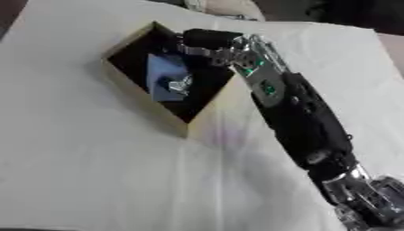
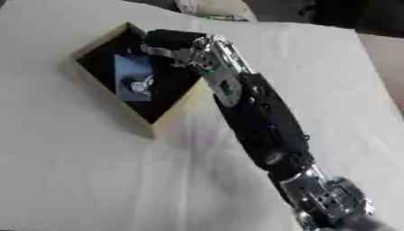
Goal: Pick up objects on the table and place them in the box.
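Observation:
A tan cardboard box [image 1: 139,93] with a dark inside stands cornerwise on the white table, upper left of centre. Inside it lies a flat blue object [image 1: 161,71] with a small silvery thing [image 1: 181,85] on its lower end. My right arm [image 1: 304,122] reaches in from the lower right, crossing the box's right wall. My black right hand [image 1: 207,38] is over the box's far corner, just above and right of the blue object. Nothing shows in the hand, and how it is set is hidden by the dark. My left hand does not show.
A white cloth [image 1: 87,171] covers the table, with open room left of and in front of the box. A tan rounded shape [image 1: 229,8] sits at the far edge behind the box. The table's right edge [image 2: 371,49] runs past the arm.

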Controlling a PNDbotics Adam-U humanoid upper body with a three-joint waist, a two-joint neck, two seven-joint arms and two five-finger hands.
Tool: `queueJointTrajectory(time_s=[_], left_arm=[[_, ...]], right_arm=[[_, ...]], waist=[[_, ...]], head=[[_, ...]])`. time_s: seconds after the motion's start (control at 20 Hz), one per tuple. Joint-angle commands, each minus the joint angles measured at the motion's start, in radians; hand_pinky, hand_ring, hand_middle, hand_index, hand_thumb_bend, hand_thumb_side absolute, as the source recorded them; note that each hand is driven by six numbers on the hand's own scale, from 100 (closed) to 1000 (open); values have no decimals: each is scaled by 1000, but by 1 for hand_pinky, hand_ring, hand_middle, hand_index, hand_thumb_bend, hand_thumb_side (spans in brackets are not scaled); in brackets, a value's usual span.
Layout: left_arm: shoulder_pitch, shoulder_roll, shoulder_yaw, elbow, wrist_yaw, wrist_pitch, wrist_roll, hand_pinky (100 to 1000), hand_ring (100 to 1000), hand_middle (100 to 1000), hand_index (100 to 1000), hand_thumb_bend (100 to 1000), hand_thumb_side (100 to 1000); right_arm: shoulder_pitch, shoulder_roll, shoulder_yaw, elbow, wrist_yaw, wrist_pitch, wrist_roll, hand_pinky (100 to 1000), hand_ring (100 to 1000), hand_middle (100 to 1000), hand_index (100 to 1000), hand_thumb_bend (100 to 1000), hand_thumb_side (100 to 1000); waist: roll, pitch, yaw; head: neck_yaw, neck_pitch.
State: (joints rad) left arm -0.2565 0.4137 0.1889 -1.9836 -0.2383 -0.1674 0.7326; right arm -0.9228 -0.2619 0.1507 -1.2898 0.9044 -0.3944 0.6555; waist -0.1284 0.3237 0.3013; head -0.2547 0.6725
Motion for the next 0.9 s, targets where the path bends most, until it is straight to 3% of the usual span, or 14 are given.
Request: queueJointTrajectory(time_s=[0.05, 0.9], left_arm=[[-10, 11, 2, -16, -5, 0, -5, 661, 672, 721, 728, 239, 830], [-5, 8, 2, -16, -4, 8, -14, 661, 672, 724, 727, 253, 832]], right_arm=[[-20, -29, -14, -32, 48, -5, 7, 894, 940, 857, 937, 100, 659], [-27, -44, -32, -104, 77, -7, 42, 944, 995, 915, 972, 100, 689]], waist=[[10, -19, 1], [18, -32, -14]], head=[[-7, -13], [-17, -23]])
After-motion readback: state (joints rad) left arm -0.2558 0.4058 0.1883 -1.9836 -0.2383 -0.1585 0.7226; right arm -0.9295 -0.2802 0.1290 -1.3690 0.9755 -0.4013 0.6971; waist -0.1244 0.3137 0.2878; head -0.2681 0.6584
